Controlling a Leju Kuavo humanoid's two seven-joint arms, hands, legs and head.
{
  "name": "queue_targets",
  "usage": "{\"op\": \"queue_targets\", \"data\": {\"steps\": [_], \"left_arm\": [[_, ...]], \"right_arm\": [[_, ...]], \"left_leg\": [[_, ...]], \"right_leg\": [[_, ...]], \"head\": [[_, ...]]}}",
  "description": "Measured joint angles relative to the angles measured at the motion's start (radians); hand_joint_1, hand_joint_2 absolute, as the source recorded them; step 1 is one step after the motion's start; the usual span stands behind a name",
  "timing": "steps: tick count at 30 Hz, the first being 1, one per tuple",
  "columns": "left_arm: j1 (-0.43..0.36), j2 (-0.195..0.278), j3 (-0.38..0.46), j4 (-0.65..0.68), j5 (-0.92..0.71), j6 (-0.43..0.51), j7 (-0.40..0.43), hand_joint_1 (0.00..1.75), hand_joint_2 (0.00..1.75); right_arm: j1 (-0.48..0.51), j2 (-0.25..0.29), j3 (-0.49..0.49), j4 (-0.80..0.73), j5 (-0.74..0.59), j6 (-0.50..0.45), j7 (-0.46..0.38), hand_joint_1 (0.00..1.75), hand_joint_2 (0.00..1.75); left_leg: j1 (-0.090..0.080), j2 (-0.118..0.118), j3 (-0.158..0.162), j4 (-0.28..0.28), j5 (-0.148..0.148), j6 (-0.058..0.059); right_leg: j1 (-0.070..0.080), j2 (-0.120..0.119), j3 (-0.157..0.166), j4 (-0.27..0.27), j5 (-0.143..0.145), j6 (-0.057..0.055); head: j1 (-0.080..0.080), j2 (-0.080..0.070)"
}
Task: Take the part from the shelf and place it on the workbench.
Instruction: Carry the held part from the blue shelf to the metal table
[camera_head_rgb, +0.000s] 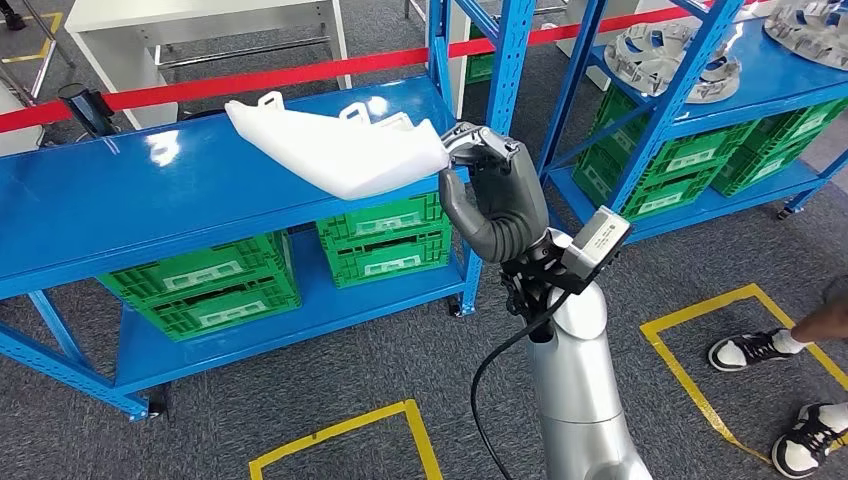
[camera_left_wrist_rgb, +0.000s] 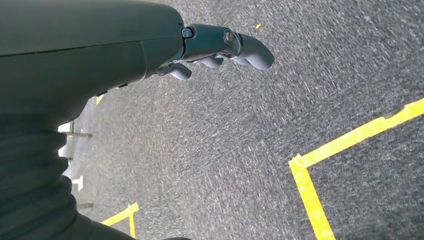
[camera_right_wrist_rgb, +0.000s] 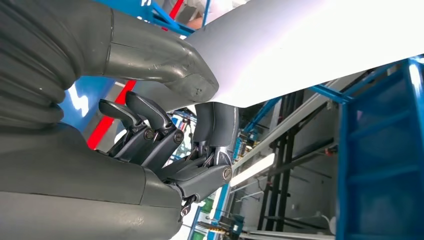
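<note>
Right now the right hand (camera_head_rgb: 497, 195) is gripping the white part (camera_head_rgb: 335, 148) at its near end, thumb on one side and fingers (camera_head_rgb: 487, 150) curled over the edge. In the right wrist view the thick thumb (camera_right_wrist_rgb: 165, 62) is pressing against the white surface while one darker finger is bearing on it from the other side and the rest are bending away below it. The part is hanging above the blue shelf (camera_head_rgb: 120, 200), over its right end, tilted, with its two small tabs pointing up. Cannot tell whether its far tip is touching the shelf top or floating just clear. The silver right arm (camera_head_rgb: 580, 400) is reaching up from below, a black cable trailing off the wrist.

The left hand (camera_left_wrist_rgb: 220, 47) is hanging over grey carpet (camera_left_wrist_rgb: 225, 150), holding nothing, fingers loosely bent and a little apart. Yellow floor tape (camera_left_wrist_rgb: 350, 137) is running near it.

Green crates (camera_head_rgb: 205, 285) are sitting on the lower level of the shelf, more crates (camera_head_rgb: 385, 240) beside them under the part. A second blue rack (camera_head_rgb: 700, 80) is standing to the right, carrying grey ring-shaped castings (camera_head_rgb: 665, 60) on top and green crates below. A red barrier tape (camera_head_rgb: 250, 80) is stretching behind the shelf. A person's sneakers (camera_head_rgb: 750, 350) are standing on the carpet at the right, by a yellow taped square.
</note>
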Motion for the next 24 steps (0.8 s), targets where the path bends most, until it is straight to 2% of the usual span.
{"op": "queue_targets", "data": {"steps": [1,3,4,5,6,7,8,9,10,11,12,13,14,15,16,17,18,19,20,21,23,24], "left_arm": [[-0.001,0.001,0.001,0.0,0.003,0.001,0.0,0.0,1.75],[0.0,0.001,0.002,0.0,0.007,0.003,0.0,0.0,1.75],[0.001,0.002,0.002,0.0,0.004,0.001,0.0,0.0,1.75],[0.002,0.001,0.002,0.0,-0.002,-0.002,0.001,0.0,1.75],[0.002,0.001,0.002,0.0,-0.008,-0.006,0.001,0.0,1.75],[0.002,0.0,0.002,0.0,-0.011,-0.008,0.001,0.0,1.75],[0.002,-0.001,0.002,0.0,-0.011,-0.008,0.001,0.0,1.75],[0.002,-0.002,0.002,0.0,-0.008,-0.007,0.0,0.0,1.75],[0.002,-0.001,0.002,0.0,-0.004,-0.004,0.0,0.0,1.75],[0.003,0.002,0.002,0.0,0.001,0.0,-0.001,0.0,1.75],[0.003,0.006,0.002,0.0,0.006,0.005,-0.002,0.0,1.75],[0.002,0.011,0.003,-0.001,0.011,0.01,-0.002,0.0,1.75],[0.001,0.016,0.003,-0.002,0.018,0.015,-0.002,0.0,1.75],[0.001,0.021,0.006,-0.003,0.023,0.017,-0.004,0.0,1.75],[0.0,0.027,0.009,-0.004,0.027,0.019,-0.006,0.0,1.75],[0.0,0.032,0.012,-0.005,0.029,0.02,-0.01,0.0,1.75],[0.0,0.037,0.015,-0.005,0.03,0.019,-0.014,0.0,1.75],[0.001,0.041,0.018,-0.006,0.031,0.019,-0.017,0.0,1.75],[0.001,0.045,0.019,-0.006,0.032,0.019,-0.021,0.0,1.75],[0.001,0.048,0.02,-0.007,0.034,0.019,-0.025,0.0,1.75],[0.001,0.054,0.02,-0.009,0.036,0.017,-0.031,0.0,1.75],[0.002,0.054,0.02,-0.01,0.034,0.015,-0.033,0.0,1.75]], "right_arm": [[-0.001,0.001,0.0,-0.002,0.0,0.0,0.001,1.75,1.75],[-0.003,0.001,0.001,-0.003,0.0,0.0,0.002,1.75,1.75],[-0.003,0.001,0.001,-0.004,0.001,-0.001,0.004,1.75,1.75],[-0.003,0.002,0.001,-0.004,0.001,-0.002,0.005,1.75,1.75],[-0.003,0.002,0.001,-0.004,0.001,-0.002,0.006,1.75,1.75],[-0.002,0.002,0.001,-0.004,0.001,-0.003,0.006,1.75,1.75],[0.0,0.002,0.001,-0.004,0.001,-0.004,0.006,1.75,1.75],[0.003,0.002,0.002,-0.002,0.0,-0.004,0.005,1.75,1.75],[0.004,0.002,0.002,0.002,-0.002,-0.003,0.002,1.75,1.75],[0.005,0.003,0.002,0.008,-0.005,-0.003,-0.002,1.75,1.75],[0.004,0.004,0.003,0.015,-0.008,-0.002,-0.006,1.75,1.75],[0.002,0.007,0.005,0.023,-0.011,0.0,-0.01,1.75,1.75],[-0.001,0.011,0.007,0.031,-0.014,0.002,-0.014,1.75,1.75],[-0.006,0.015,0.009,0.04,-0.017,0.005,-0.017,1.75,1.75],[-0.012,0.02,0.013,0.049,-0.019,0.007,-0.021,1.75,1.75],[-0.018,0.023,0.017,0.059,-0.021,0.009,-0.023,1.75,1.75],[-0.022,0.025,0.021,0.069,-0.022,0.01,-0.027,1.75,1.75],[-0.024,0.026,0.024,0.077,-0.022,0.008,-0.03,1.75,1.75],[-0.025,0.027,0.026,0.083,-0.022,0.005,-0.034,1.75,1.75],[-0.025,0.027,0.027,0.09,-0.022,0.002,-0.038,1.75,1.75],[-0.022,0.027,0.027,0.1,-0.022,-0.003,-0.048,1.75,1.75],[-0.019,0.027,0.028,0.104,-0.023,-0.004,-0.053,1.75,1.75]], "left_leg": [[0.0,0.0,-0.003,0.0,0.008,-0.006],[0.002,-0.001,-0.006,-0.004,0.02,-0.02],[0.003,-0.003,-0.013,0.003,0.008,-0.027],[0.004,-0.005,-0.023,0.025,-0.025,-0.033],[0.007,-0.007,-0.035,0.066,-0.073,-0.039],[0.008,-0.008,-0.049,0.123,-0.127,-0.044],[0.009,-0.008,-0.06,0.185,-0.167,-0.049],[0.01,-0.008,-0.063,0.236,-0.183,-0.052],[0.01,-0.008,-0.057,0.266,-0.172,-0.054],[0.011,-0.008,-0.035,0.263,-0.143,-0.055],[0.012,-0.008,0.003,0.229,-0.112,-0.055],[0.013,-0.009,0.054,0.164,-0.1,-0.055],[0.012,-0.011,0.109,0.088,-0.107,-0.052],[0.01,-0.013,0.148,0.026,-0.124,-0.047],[0.007,-0.015,0.17,-0.014,-0.142,-0.039],[0.004,-0.016,0.175,-0.029,-0.144,-0.029],[0.004,-0.014,0.165,-0.028,-0.137,-0.017],[0.005,-0.012,0.156,-0.028,-0.126,-0.006],[0.006,-0.009,0.146,-0.029,-0.114,0.004],[0.007,-0.007,0.134,-0.03,-0.1,0.012],[0.004,-0.006,0.103,-0.028,-0.072,0.02],[0.002,-0.005,0.084,-0.026,-0.059,0.021]], "right_leg": [[0.003,0.0,0.014,-0.028,-0.009,-0.007],[0.003,0.0,0.004,-0.038,0.005,-0.021],[0.001,-0.001,-0.005,-0.041,0.016,-0.029],[-0.002,-0.003,-0.016,-0.044,0.029,-0.036],[-0.004,-0.004,-0.028,-0.046,0.042,-0.041],[-0.004,-0.004,-0.043,-0.046,0.054,-0.044],[-0.004,-0.004,-0.059,-0.046,0.066,-0.044],[-0.004,-0.004,-0.074,-0.045,0.079,-0.042],[-0.005,-0.004,-0.091,-0.044,0.092,-0.041],[-0.005,-0.004,-0.108,-0.042,0.105,-0.038],[-0.006,-0.004,-0.124,-0.04,0.117,-0.034],[-0.006,-0.004,-0.138,-0.037,0.128,-0.03],[-0.005,-0.004,-0.148,-0.033,0.137,-0.024],[-0.004,-0.004,-0.154,-0.03,0.146,-0.019],[-0.004,-0.005,-0.157,-0.03,0.155,-0.013],[-0.004,-0.005,-0.158,-0.032,0.165,-0.006],[-0.004,-0.005,-0.16,-0.035,0.174,0.0],[-0.006,-0.005,-0.165,-0.031,0.167,0.006],[-0.007,-0.004,-0.174,-0.013,0.141,0.01],[-0.008,-0.003,-0.188,0.027,0.096,0.014],[-0.008,-0.003,-0.22,0.155,-0.007,0.018],[-0.007,-0.003,-0.229,0.216,-0.032,0.018]], "head": [[0.001,0.0],[0.005,0.0],[0.004,0.0],[0.003,0.0],[0.002,0.0],[0.001,0.0],[0.0,0.0],[0.0,0.0],[0.0,0.0],[0.0,0.0],[0.0,0.0],[0.0,0.0],[0.001,0.0],[0.001,0.0],[0.001,0.0],[0.001,0.0],[0.001,0.0],[0.001,0.0],[0.002,0.0],[0.003,0.0],[0.004,0.0],[0.004,0.0]]}}
